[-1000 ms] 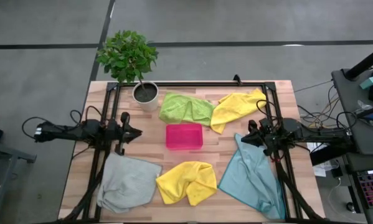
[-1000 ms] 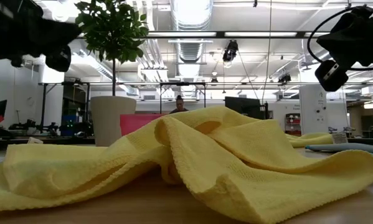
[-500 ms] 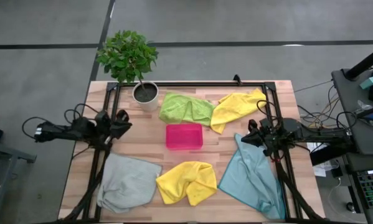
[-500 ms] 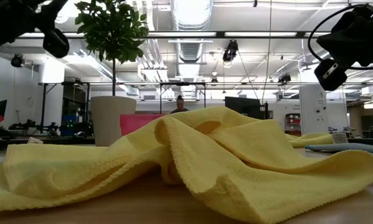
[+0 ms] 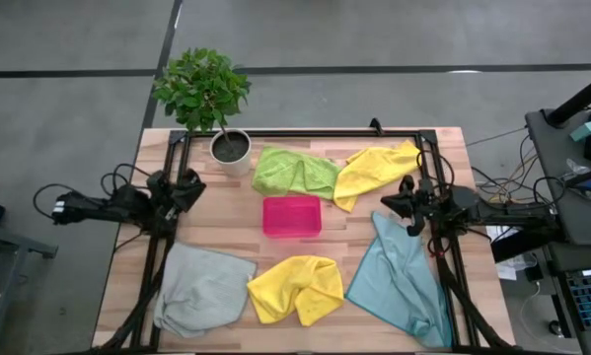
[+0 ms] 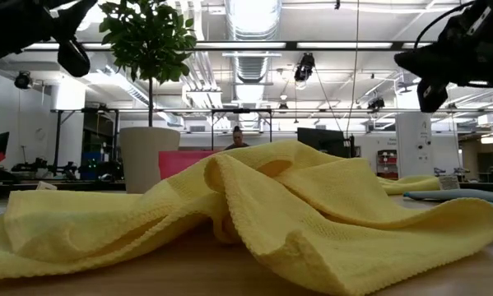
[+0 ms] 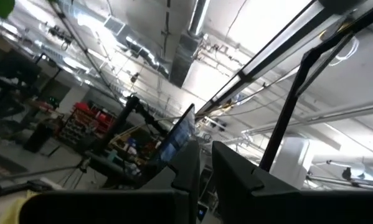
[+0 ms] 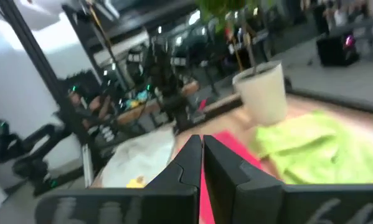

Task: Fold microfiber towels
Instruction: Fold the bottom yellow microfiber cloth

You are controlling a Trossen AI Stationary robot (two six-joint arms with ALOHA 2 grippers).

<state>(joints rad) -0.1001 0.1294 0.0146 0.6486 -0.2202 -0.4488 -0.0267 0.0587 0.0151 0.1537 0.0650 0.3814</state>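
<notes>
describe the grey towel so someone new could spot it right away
Start at the potted plant on the table's far left corner and go straight down to the near left corner. The grey towel lies there, crumpled, left of a yellow towel. It is the only colourless cloth.

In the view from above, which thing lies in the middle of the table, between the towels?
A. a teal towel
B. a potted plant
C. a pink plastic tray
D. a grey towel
C: the pink plastic tray lies in the middle of the table, with the lime green towel behind it and a yellow towel in front of it.
</notes>
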